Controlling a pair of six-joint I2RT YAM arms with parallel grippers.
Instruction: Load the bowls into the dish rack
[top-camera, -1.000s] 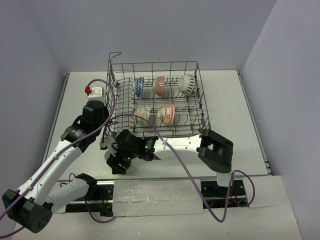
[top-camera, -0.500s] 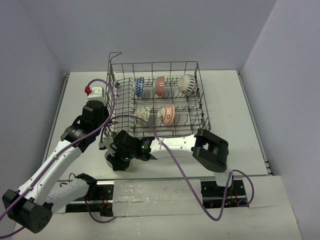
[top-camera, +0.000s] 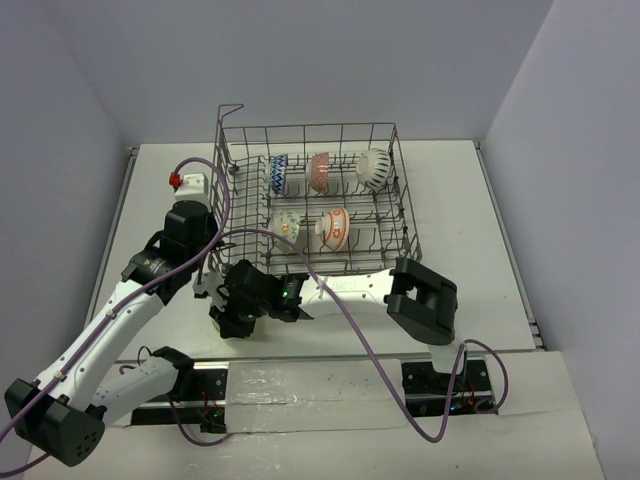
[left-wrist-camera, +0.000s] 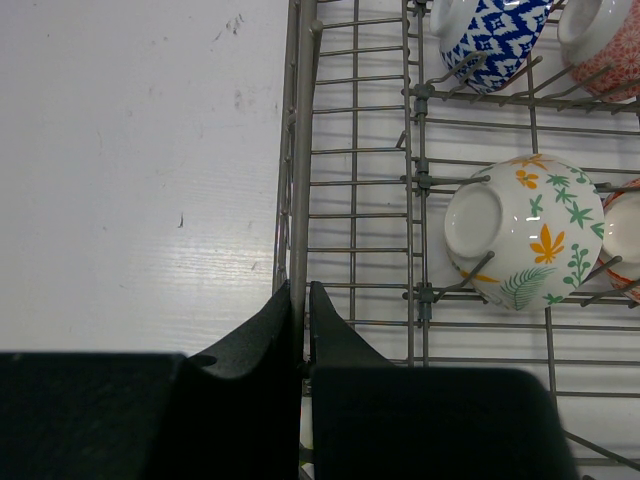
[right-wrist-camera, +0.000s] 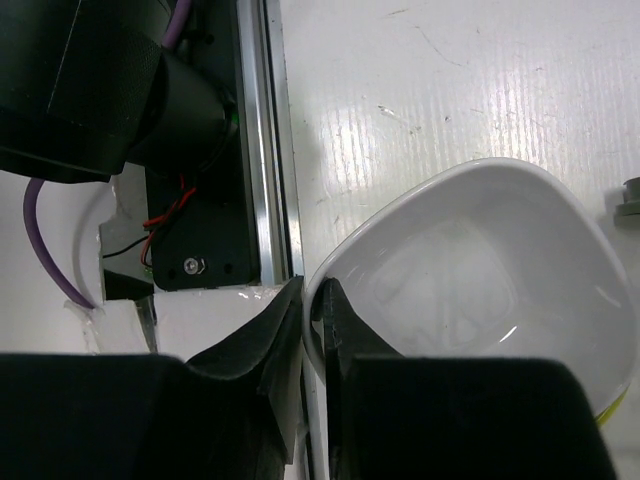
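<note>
Nearest the bases, the right jaws are pinched shut on the rim of the lime-green bowl (right-wrist-camera: 470, 270), one finger in its white hollow and one outside. The bowl lies just off the near-left corner of the dish rack (top-camera: 310, 126). This looks like the pick-up step, and next it needs lifting over the wall to free tines. The left jaws are clamped on the rack's left wall wire. Beyond, five bowls (top-camera: 338, 228) stand racked.

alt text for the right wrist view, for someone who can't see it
The right end effector pinches the rim of a bowl with a glossy white inside, seen over the white table. A metal rail and dark robot hardware sit at left.
</note>
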